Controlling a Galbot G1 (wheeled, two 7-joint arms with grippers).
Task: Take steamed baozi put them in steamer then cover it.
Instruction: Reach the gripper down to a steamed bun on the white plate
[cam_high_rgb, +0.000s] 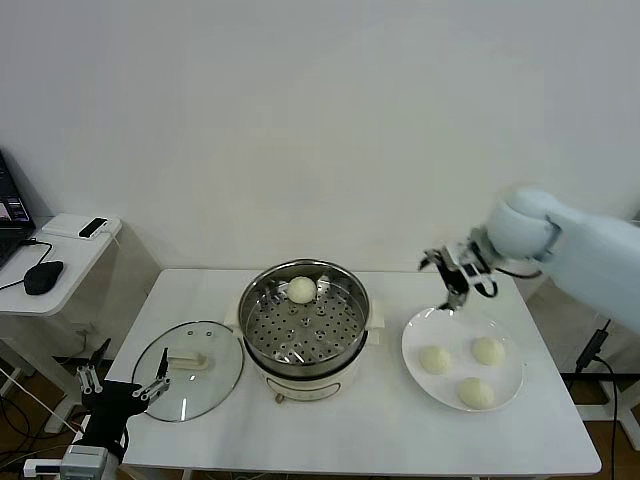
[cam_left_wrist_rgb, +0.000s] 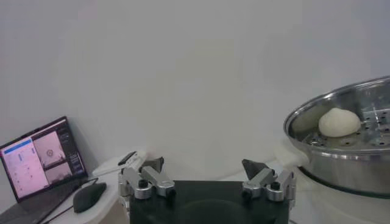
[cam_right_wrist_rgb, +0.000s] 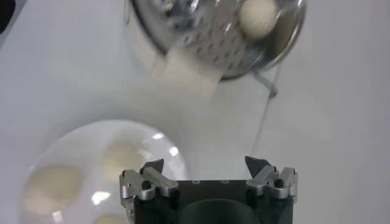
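- The white table (cam_high_rgb: 330, 430) is the biggest thing here — everything for the job sits on it.
- Off to the left there's a smaller side desk (cam_high_rgb: 60, 262) with a laptop (cam_left_wrist_rgb: 38, 161), a black mouse (cam_high_rgb: 43, 276) and a small dark gadget on a white box at its far end.
- The right arm (cam_high_rgb: 580, 245) reaches in from the right side, up above the table.
- The steamer (cam_high_rgb: 303, 325) is in the middle of the table, shiny steel pot on a cream base, lid off, perforated tray showing.
- The white plate (cam_high_rgb: 508, 390) sits right of the steamer, close but not touching.
- The cover (cam_high_rgb: 188, 357) lies flat on the table just left of the steamer, handle up.
- The right gripper (cam_high_rgb: 452, 280) hangs over the far-left rim of the plate, fingers spread wide, nothing between them.
- The left gripper (cam_high_rgb: 122, 383) is held high at the near-left edge of the table, just beside the cover — fingers wide apart too, holding nothing.
- Baozi: 1 bun in the steamer (cam_high_rgb: 302, 290), on the tray at the far side near the wall.
- The other 3 buns on the plate (cam_high_rgb: 434, 359) are spaced apart from each other.
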